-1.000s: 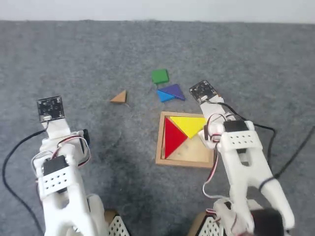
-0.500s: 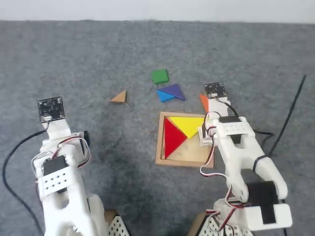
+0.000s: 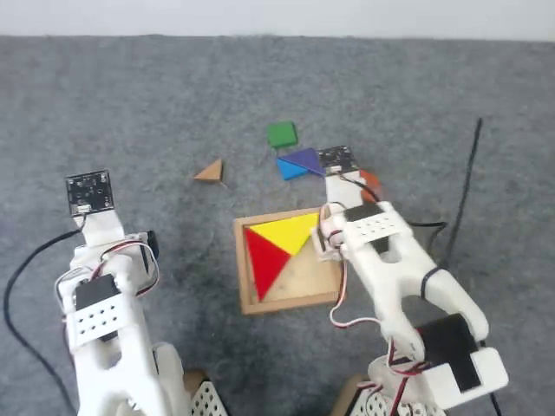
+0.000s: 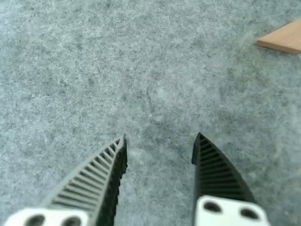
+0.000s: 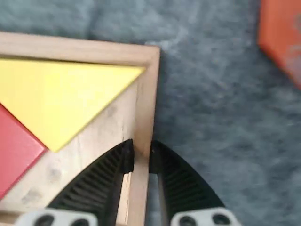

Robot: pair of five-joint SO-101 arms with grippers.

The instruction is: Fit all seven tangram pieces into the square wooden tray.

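Bare pale wood for the tray [image 5: 145, 94]. Matt paint on the yellow triangle [image 5: 61, 92]. Fuzzy grey cloth over the table [image 4: 141, 70]. Ribbed black plastic on the left gripper [image 4: 161, 135].

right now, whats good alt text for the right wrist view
The right tool is shut on one side wall of the square wooden tray, straddling it. A yellow triangle piece and a red piece lie in the tray; an orange piece lies outside it on grey carpet.

Overhead view, close downward wrist views; tray [image 3: 240, 264] shared with right.
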